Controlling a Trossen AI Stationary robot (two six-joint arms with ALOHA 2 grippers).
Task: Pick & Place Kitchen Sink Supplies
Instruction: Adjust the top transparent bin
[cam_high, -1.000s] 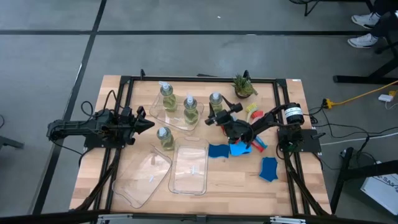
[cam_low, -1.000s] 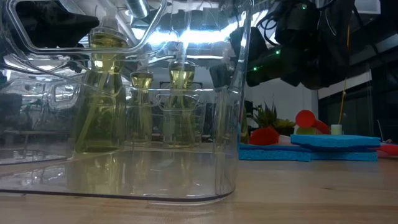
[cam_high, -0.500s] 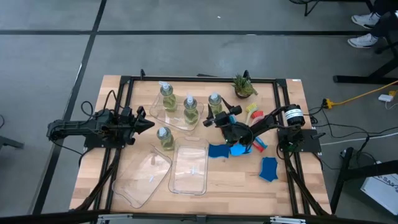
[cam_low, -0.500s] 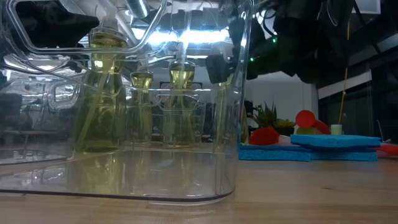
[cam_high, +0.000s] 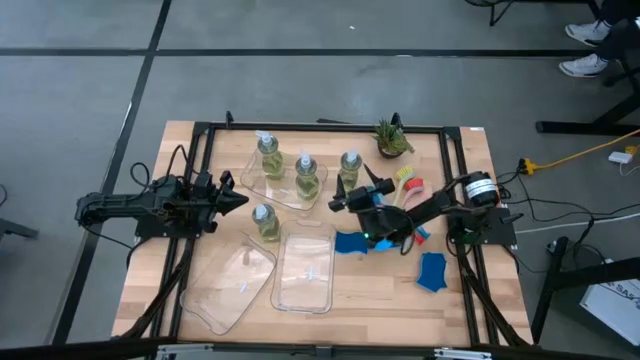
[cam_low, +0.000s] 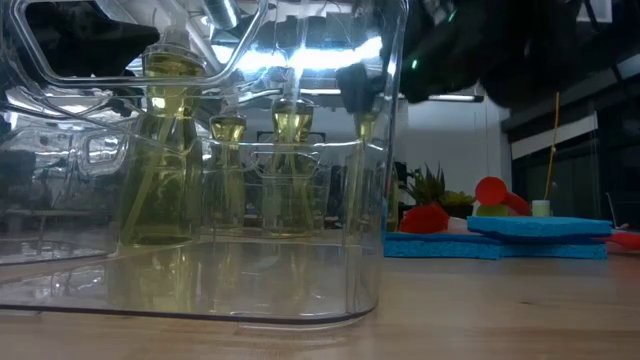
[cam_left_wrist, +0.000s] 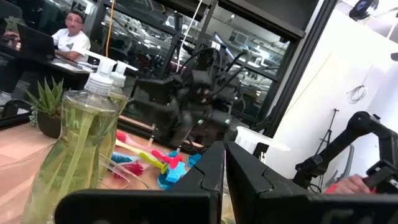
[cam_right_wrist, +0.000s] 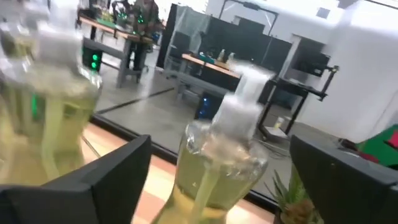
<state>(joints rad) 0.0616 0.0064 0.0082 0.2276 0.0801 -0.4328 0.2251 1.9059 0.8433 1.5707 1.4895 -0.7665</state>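
Table (cam_high: 460, 300): wooden, carries everything.
Right gripper (cam_high: 352, 197): fingers spread wide, empty, just beside the pump bottle (cam_high: 349, 168) standing near the plant (cam_high: 391, 138). Advice: centre the bottle's body between the fingers, keep level, then close.
Left gripper (cam_high: 240, 200): closed, empty, waiting at the left.
Unclear: finger-to-bottle contact; the brushes (cam_high: 408, 184) are partly hidden by the arm.

We see the right gripper (cam_high: 348, 196) is still near frame centre, just below the right-hand pump bottle (cam_high: 350, 166), jaws spread wider.
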